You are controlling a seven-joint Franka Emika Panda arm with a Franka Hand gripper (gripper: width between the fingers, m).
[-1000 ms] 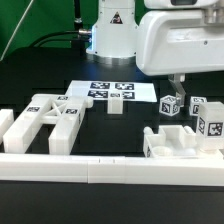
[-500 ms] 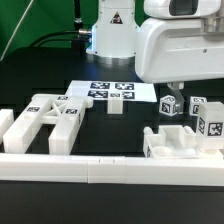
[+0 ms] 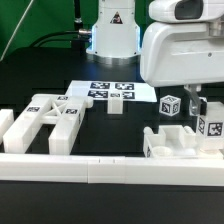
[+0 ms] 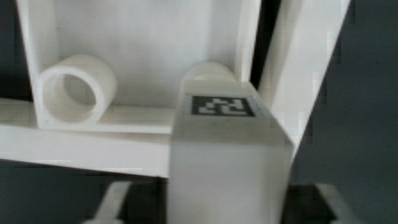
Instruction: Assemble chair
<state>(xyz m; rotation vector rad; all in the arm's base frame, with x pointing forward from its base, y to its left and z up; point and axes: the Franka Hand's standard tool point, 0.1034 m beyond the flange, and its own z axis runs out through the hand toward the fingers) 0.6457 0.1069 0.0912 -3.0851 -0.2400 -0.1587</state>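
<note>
In the wrist view an upright white chair leg (image 4: 228,150) with a small tag on its top fills the space between my fingers (image 4: 141,203). My gripper (image 4: 222,205) is closing on this leg, a dark pad on each side. In the exterior view my gripper (image 3: 196,104) hangs at the right, most of that leg in view below its fingers. Another tagged leg (image 3: 170,105) stands to the left of it. The blocky seat piece (image 3: 178,144) lies in front of them. Ladder-like frames (image 3: 45,118) lie at the exterior view's left.
The marker board (image 3: 112,90) lies at the back centre, with a small white block (image 3: 116,108) at its front edge. A long white border bar (image 3: 110,165) runs along the front. The arm's base (image 3: 112,30) stands behind. A white piece with a round hole (image 4: 75,90) sits just beyond the leg.
My hand has barely moved and is still over the right-hand tagged leg. The jaws, wide before, are closing on it.
</note>
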